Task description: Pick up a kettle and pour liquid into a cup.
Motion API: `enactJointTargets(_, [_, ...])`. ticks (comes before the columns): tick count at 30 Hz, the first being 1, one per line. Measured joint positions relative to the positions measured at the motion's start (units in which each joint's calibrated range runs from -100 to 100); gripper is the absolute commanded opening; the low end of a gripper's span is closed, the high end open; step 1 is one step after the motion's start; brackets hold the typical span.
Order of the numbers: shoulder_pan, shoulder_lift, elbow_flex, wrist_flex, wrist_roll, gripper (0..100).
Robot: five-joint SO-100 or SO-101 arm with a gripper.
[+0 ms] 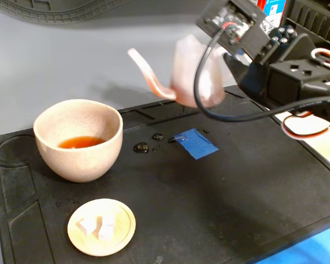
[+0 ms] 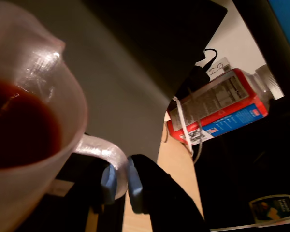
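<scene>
In the fixed view the translucent pinkish kettle [image 1: 193,72] hangs in the air above the black mat's far edge. Its thin spout [image 1: 146,71] points left toward the cup and is tinted reddish. My gripper [image 1: 231,61] is shut on the kettle's loop handle. The wrist view shows the kettle [image 2: 36,121] with reddish-brown liquid [image 2: 17,128] inside, and the blue-padded fingers [image 2: 108,180] clamp the loop handle [image 2: 104,151]. The beige speckled cup [image 1: 78,140] stands on the mat at the left, apart from the spout, with reddish-brown liquid [image 1: 81,142] at its bottom.
A black mat [image 1: 209,198] covers the table. Drops of liquid [image 1: 141,147] and a blue tape piece [image 1: 196,143] lie mid-mat. A small wooden dish [image 1: 102,226] with white cubes sits near the front. A red-and-blue bottle [image 2: 217,106] lies behind the arm.
</scene>
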Motion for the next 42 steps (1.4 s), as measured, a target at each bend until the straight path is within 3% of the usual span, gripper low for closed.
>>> enactJointTargets(4, [-0.53,3.34,0.0,0.0,-0.16,0])
enactJointTargets(15, [0.91,17.21,0.49,-13.65,-0.16,0])
enactJointTargets(32, [1.66,17.29,3.41,-14.35,-0.1,1])
enactJointTargets(38, [1.66,17.29,3.41,-14.27,-0.1,24])
enactJointTargets(42, [1.66,17.29,3.41,-14.27,-0.1,26])
